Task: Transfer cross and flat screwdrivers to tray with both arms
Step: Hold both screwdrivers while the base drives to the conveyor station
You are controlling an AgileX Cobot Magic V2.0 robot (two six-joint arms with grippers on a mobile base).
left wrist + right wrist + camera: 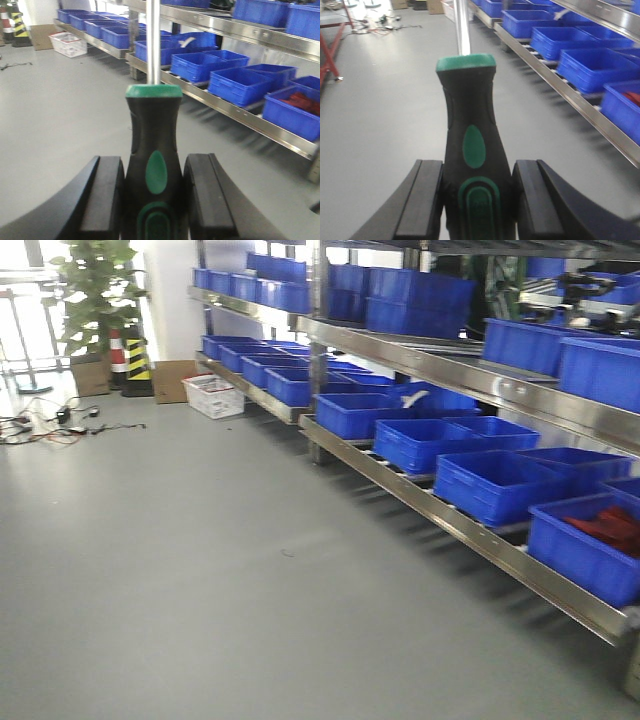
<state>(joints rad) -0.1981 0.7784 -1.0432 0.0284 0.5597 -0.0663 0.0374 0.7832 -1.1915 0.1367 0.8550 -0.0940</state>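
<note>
Pads (107,195) of your left gripper (152,197) sit nearest the lens, clamped on the left-hand screwdriver (152,125). They press the black-and-green handle from both sides. Your right gripper (477,200) is shut the same way on the right-hand screwdriver (470,120). Each steel shaft (153,45) runs straight away from its camera and out past the top edge, so the tips are hidden — you cannot tell which is cross and which is flat. Both tools are held up off the grey floor (200,590), resting on nothing but the grippers. Steel shelving (450,370) loaded with blue crates (490,485) runs along the right of every view. The tray shows in none of them. I judge the pick-up done and the carry to be the step in hand, with the placing not yet begun. Your next move calls first for getting the tray into view — only then can you line anything up. After that, bring both arms over its bare bottom, well inside the rim. Lower each handle until the screwdriver lies close to flat, keep the two shafts apart, and release once each tool is low enough not to drop or roll. Mind those long shafts near the shelving as you turn.
</note>
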